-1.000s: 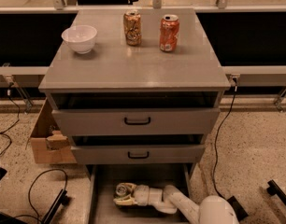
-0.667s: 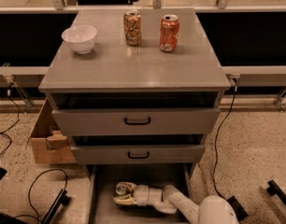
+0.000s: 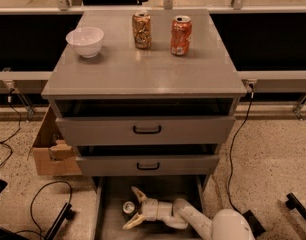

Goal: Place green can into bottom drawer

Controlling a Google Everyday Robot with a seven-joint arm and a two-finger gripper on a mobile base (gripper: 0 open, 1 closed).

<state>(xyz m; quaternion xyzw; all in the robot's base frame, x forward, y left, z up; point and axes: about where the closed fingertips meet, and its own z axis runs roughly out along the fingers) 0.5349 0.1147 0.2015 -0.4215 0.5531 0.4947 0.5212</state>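
Note:
The green can [image 3: 128, 207] stands upright on the floor of the bottom drawer [image 3: 165, 188], near its left side, with its silver top showing. My gripper [image 3: 130, 208] reaches into the drawer from the lower right. It is open, with its two pale fingers [image 3: 139, 194] spread wide on either side of the can. The can sits between the fingertips and I cannot tell whether either finger touches it. My white arm [image 3: 193, 216] lies across the drawer's front right.
On the cabinet top [image 3: 143, 69] stand a white bowl [image 3: 85, 41], a brown-gold can [image 3: 141, 29] and an orange-red can [image 3: 180, 35]. The two upper drawers [image 3: 147, 130] are pulled out a little. A cardboard box [image 3: 52, 151] and cables [image 3: 40, 204] lie at the left.
The gripper's fingers have spread apart from around the can. The can now stands on the drawer floor between them.

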